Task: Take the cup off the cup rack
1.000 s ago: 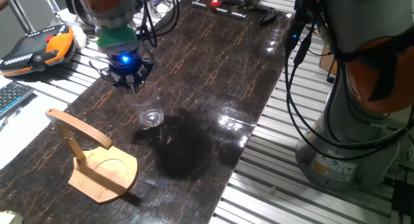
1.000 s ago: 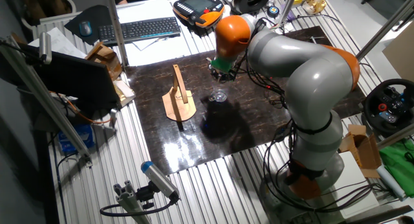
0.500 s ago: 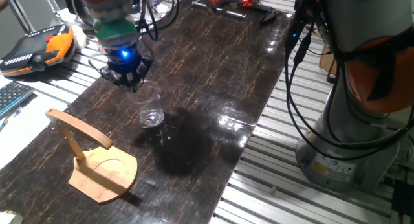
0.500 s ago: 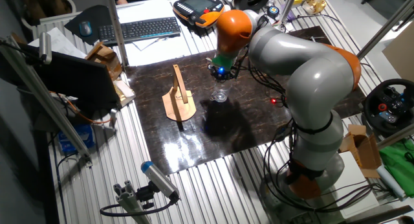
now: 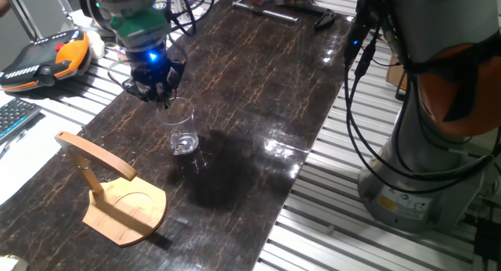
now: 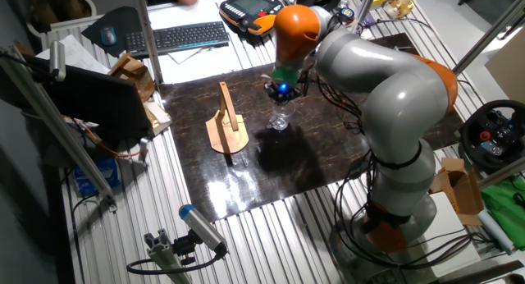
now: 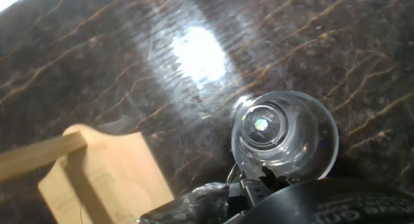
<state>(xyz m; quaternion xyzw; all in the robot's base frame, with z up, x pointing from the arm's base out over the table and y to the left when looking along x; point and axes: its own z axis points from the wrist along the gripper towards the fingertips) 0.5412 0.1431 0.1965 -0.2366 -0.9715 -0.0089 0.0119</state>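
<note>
The cup is a clear glass tumbler standing upright on the dark tabletop, apart from the cup rack. It also shows in the other fixed view and from above in the hand view. The cup rack is a light wooden stand to the cup's front left, with nothing on it; it also shows in the other fixed view and the hand view. My gripper hangs just above the cup's rim, to its back left, open and empty. It also shows in the other fixed view and the hand view.
An orange teach pendant and a keyboard lie left of the dark tabletop. The arm's base and hanging cables stand at the right. Small tools lie at the far end.
My gripper has risen and drifted slightly back and left, away from the cup. The cup stays upright on the table. The rack has not moved.
</note>
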